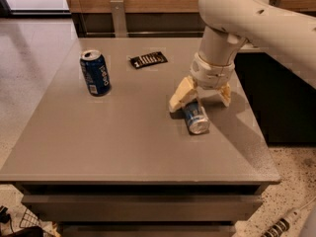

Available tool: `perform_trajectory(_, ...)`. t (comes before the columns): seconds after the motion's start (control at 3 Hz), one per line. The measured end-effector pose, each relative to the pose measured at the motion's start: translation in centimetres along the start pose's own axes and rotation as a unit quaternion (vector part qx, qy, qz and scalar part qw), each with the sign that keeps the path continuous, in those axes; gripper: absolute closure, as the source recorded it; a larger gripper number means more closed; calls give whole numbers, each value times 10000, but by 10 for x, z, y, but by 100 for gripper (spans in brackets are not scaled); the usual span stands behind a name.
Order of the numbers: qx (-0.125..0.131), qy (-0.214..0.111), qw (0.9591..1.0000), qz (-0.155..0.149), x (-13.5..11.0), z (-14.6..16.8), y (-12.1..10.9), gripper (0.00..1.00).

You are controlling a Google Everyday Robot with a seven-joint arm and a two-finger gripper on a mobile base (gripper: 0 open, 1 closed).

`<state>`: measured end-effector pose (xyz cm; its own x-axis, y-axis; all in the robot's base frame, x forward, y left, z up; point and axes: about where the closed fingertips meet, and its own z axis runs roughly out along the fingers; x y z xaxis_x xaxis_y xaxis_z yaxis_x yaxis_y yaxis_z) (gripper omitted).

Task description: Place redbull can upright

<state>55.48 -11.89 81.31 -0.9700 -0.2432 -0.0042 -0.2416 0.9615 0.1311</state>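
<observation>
White "pepsi", running sideways, on the dark blue can [95, 73]. Nothing legible on the redbull can [196, 117], lying under the gripper [200, 97] with fingers spread. White print on the black packet [148, 59] too small to read.

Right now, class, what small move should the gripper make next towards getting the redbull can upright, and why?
Probably shut the gripper: it hangs open astride the far end of the redbull can, which lies on its side on the table, not yet grasped.
</observation>
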Motion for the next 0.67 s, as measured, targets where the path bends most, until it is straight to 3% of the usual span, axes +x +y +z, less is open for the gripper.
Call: perform_trajectory(0.67, 10, -16, 10000, -1, 1, -1, 1, 63)
